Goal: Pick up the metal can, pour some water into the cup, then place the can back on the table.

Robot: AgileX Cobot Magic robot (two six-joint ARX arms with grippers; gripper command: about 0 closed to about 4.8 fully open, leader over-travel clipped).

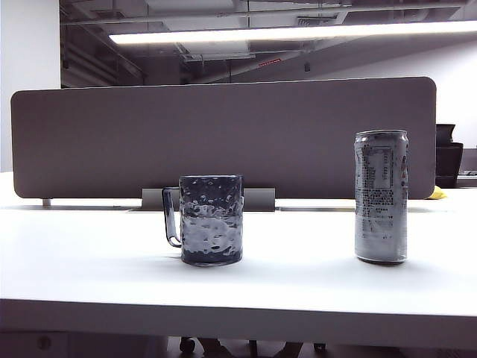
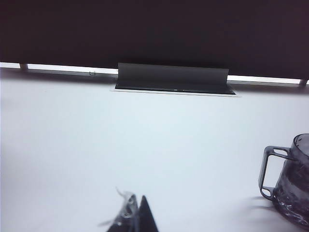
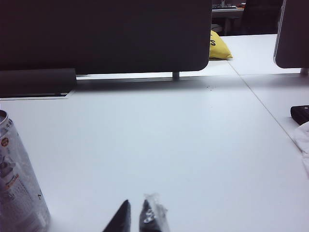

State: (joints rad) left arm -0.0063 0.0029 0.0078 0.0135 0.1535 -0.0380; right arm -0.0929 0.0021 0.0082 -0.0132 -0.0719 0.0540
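Black fingers pressed together on both grippers — left (image 2: 136,212) nr cup (image 2: 293,179), right (image 3: 137,215) nr metal can (image 3: 17,186) — nothing held

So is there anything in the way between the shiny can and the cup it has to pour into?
No, nothing visible. The metal can and the cup stand apart on the table with only bare white top between them. The right gripper is shut, beside the can, with nothing between; the left gripper sits near the cup.
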